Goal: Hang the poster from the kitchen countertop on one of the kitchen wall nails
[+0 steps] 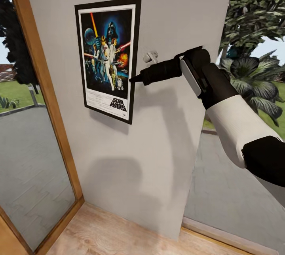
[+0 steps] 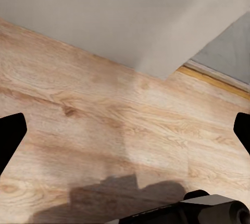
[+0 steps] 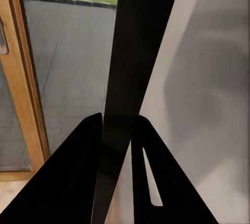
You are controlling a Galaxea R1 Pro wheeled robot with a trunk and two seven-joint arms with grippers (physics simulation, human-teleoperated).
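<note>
The poster (image 1: 107, 58), with its black frame, white border and "STAR WARS" logo, is held in front of the light-grey wall (image 1: 174, 14), slightly tilted. My right gripper (image 1: 133, 79) is shut on the poster's right edge. In the right wrist view the two fingers (image 3: 78, 172) clamp the thin black frame (image 3: 140, 36) edge-on. A small white wall nail (image 1: 150, 56) sticks out of the wall just right of the poster, above the gripper. My left gripper (image 2: 125, 130) hangs open over the wooden floor, holding nothing. The kitchen countertop is out of view.
A wooden door frame (image 1: 43, 89) with a glass pane stands left of the wall. Right of the wall is another glass pane with garden plants (image 1: 253, 65) behind it. Light wood flooring (image 1: 118, 235) runs below.
</note>
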